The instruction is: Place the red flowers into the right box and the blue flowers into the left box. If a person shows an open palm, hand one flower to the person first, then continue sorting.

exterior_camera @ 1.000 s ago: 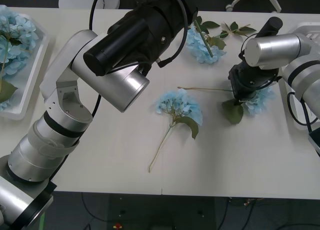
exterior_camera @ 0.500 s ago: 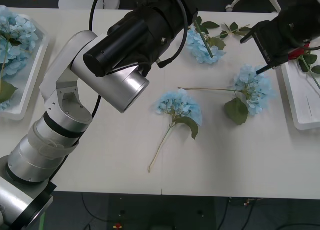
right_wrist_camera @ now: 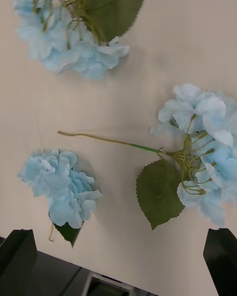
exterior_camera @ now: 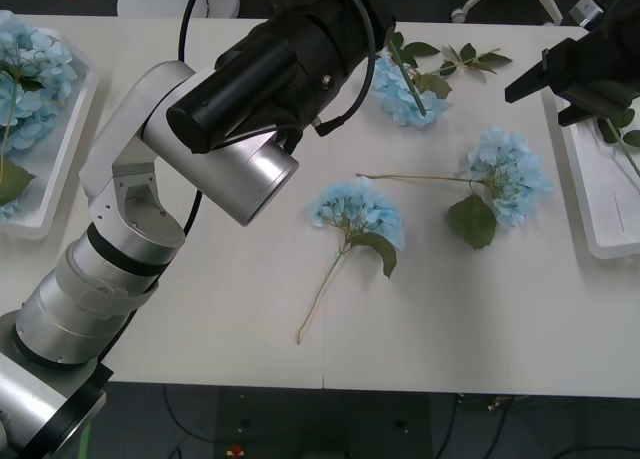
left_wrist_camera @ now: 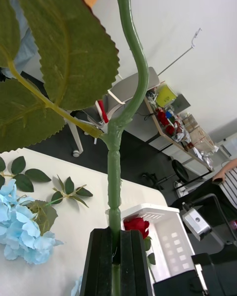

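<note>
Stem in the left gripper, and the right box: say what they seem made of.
Stem, clamped in the left gripper: probably moulded plastic, smooth and slightly glossy green with a jointed ridge. Right box: likely plastic, matte white, with slotted walls.

Table (exterior_camera: 520, 319) near edge is bare, easy passage along the front. Mid-table is cluttered: one blue flower (exterior_camera: 357, 215) at centre with stem trailing toward the front, another blue flower (exterior_camera: 508, 188) to its right, long stem lying across the gap between them. A third blue flower (exterior_camera: 407, 92) and a leaf sprig (exterior_camera: 472, 59) block the far strip. Left arm (exterior_camera: 215, 129) looms over the left half. Right gripper (exterior_camera: 560, 79) hangs over the inner rim of the right box (exterior_camera: 600, 241); left box (exterior_camera: 62, 169) rim lines the left edge.
</note>
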